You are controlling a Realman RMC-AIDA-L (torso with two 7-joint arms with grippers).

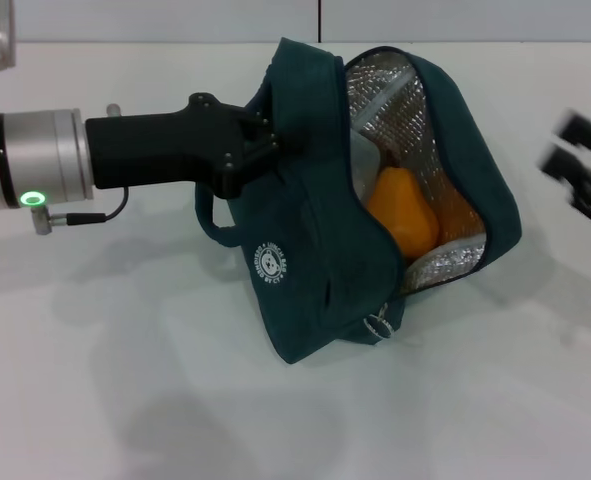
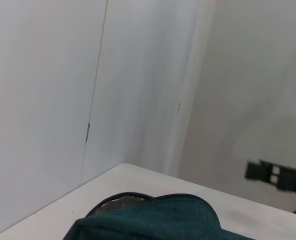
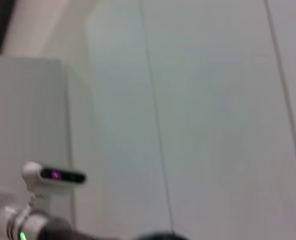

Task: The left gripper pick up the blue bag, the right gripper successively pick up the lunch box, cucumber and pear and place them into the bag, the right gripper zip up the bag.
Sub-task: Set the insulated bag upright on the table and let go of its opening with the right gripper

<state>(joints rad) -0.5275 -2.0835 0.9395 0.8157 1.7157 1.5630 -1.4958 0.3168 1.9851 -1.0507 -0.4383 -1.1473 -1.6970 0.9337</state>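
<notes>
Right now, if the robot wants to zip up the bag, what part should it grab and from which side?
Probably the zipper pull ring, dangling at the low end of the blue bag near the table. The opening runs up from there past the orange item, so the right gripper should come in from the robot's right and pinch the ring. The left gripper holds the bag's top.

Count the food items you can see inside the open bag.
2: a yellow pear in the bag's opening and a lunch box behind it. The cucumber may be hidden.
</notes>
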